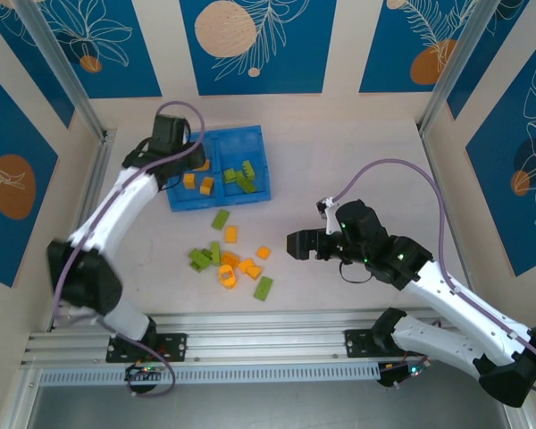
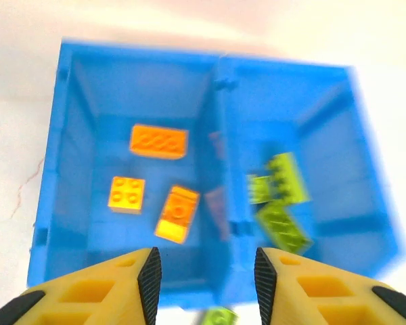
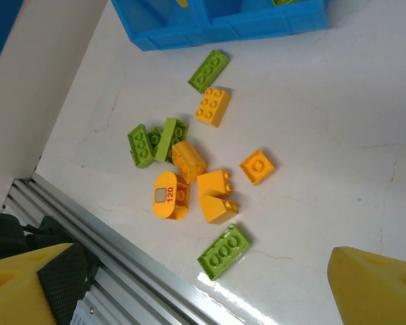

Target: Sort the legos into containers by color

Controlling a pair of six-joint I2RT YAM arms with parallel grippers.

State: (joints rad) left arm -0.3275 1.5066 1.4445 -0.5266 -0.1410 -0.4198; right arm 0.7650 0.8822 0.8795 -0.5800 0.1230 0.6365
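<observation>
Blue tray (image 1: 246,143) on the pale counter (image 1: 357,170), split by a central divider into two compartments.

Left compartment, three orange pieces:
- long orange brick (image 2: 158,141), toward the far wall
- square orange brick (image 2: 126,194), nearer the outer wall
- askew orange brick (image 2: 177,213), just beside the divider

Right compartment: green trio (image 2: 283,227), bunched together on the divider side. Edges are blurred, so I cannot tell exactly how the three touch.

Left claw (image 2: 207,284) hangs over the tray on its left-compartment side. From the wrist view its tips stand above the near wall. The fingers are partly apart, the gap is bare, and nothing is held.

Right claw (image 1: 297,243) is off to the right of the tray on its near side, well apart from it, above bare counter. It is spread wide with nothing between the fingers.

Loose legos lie on the counter on the tray's near side:
- Closest to the tray is a slanted green brick (image 3: 208,70), with a six-stud orange brick (image 3: 213,106) just beside it.
- Farther out is a tight knot. It holds three green bricks (image 3: 141,145) touching each other, an orange block (image 3: 188,161) against them, a rounded orange piece (image 3: 168,196) with a "120" label, and two sloped orange pieces (image 3: 216,196).
- A small orange square (image 3: 257,166) lies just beside the knot.
- A lone green brick (image 3: 224,252) lies farthest from the tray, near the aluminium rail (image 3: 122,271).
</observation>
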